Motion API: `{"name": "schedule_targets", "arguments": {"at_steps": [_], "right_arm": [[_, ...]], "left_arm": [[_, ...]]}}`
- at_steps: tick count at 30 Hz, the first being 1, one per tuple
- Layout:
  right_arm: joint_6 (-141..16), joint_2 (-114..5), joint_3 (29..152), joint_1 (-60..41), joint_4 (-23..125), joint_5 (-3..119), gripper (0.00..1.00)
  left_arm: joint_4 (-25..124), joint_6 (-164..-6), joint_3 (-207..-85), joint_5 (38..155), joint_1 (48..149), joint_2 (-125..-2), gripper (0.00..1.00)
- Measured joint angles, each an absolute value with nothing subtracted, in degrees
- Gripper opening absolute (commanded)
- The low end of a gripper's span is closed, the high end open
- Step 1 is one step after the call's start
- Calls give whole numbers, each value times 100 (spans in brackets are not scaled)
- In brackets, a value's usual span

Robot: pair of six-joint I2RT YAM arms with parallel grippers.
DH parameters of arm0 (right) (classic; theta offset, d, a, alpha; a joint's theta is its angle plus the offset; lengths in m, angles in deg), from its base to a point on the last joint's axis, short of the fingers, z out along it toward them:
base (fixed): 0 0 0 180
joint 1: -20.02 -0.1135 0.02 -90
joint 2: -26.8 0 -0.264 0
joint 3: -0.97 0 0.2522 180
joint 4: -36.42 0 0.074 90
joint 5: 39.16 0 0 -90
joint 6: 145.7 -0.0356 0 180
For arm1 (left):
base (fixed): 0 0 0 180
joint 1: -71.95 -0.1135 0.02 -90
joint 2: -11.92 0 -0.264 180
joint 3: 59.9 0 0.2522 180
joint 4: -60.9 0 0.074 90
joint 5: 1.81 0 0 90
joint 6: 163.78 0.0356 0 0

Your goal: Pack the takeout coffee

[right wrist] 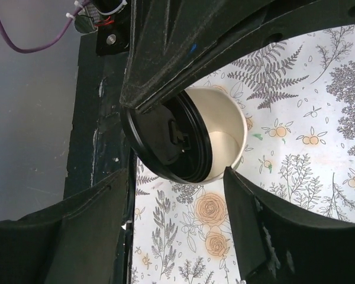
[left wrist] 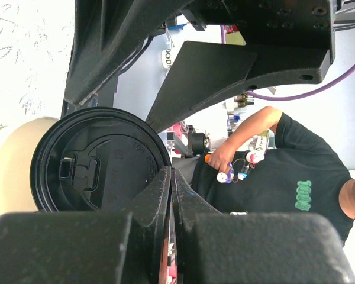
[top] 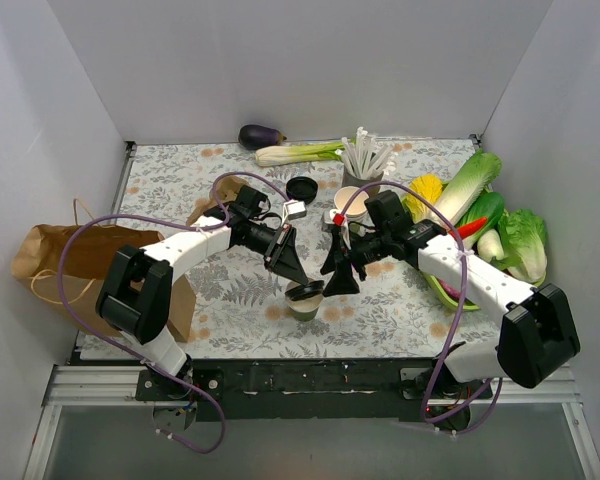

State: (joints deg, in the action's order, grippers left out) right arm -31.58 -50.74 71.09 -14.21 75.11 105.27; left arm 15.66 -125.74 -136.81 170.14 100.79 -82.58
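The paper cup [top: 303, 310] stands on the patterned mat near the front middle, cream above and green below. Its black lid [top: 305, 292] lies tilted over the mouth, not seated; the right wrist view shows the lid [right wrist: 165, 139] covering only half of the open cup [right wrist: 228, 127]. My left gripper [top: 298, 278] is shut on the lid's rim; in the left wrist view the closed gripper [left wrist: 172, 177] meets the lid [left wrist: 100, 160] at its edge. My right gripper [top: 332, 285] is open just right of the cup, its jaws [right wrist: 176, 174] spread either side of it.
A brown paper bag [top: 70, 265] lies at the left edge. Behind are a loose black lid [top: 301, 188], a stack of cups [top: 350, 203], a holder of white sticks [top: 365, 160], an eggplant [top: 261, 136] and a leek [top: 300, 153]. Vegetables [top: 500, 230] fill the right side.
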Motion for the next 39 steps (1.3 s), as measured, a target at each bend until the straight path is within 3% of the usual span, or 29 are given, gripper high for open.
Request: {"name": "schedule_targets", "arguments": {"at_steps": [8, 19, 22, 25, 30, 39], "right_arm": [[-3359, -5205, 7107, -1489, 7321, 10621, 61], [-3617, -5318, 6919, -1535, 7225, 10610, 55], [-3660, -5318, 6879, -1535, 7223, 10588, 54], [-3728, -5318, 6855, -1535, 7205, 10582, 53], [-3822, -5318, 6838, -1535, 7157, 10514, 52], [-4052, -5318, 6838, -1535, 6987, 10475, 50]], "left_arm": [[1616, -12629, -13731, 17029, 10079, -8350, 0], [1605, -12611, -13773, 16905, 10055, -8372, 0], [1592, -12609, -13823, 16852, 10051, -8389, 6], [1590, -12607, -13828, 16811, 10040, -8389, 21], [1568, -12601, -13852, 16723, 9981, -8389, 38], [1417, -12487, -14127, 16472, 9810, -8389, 49]]}}
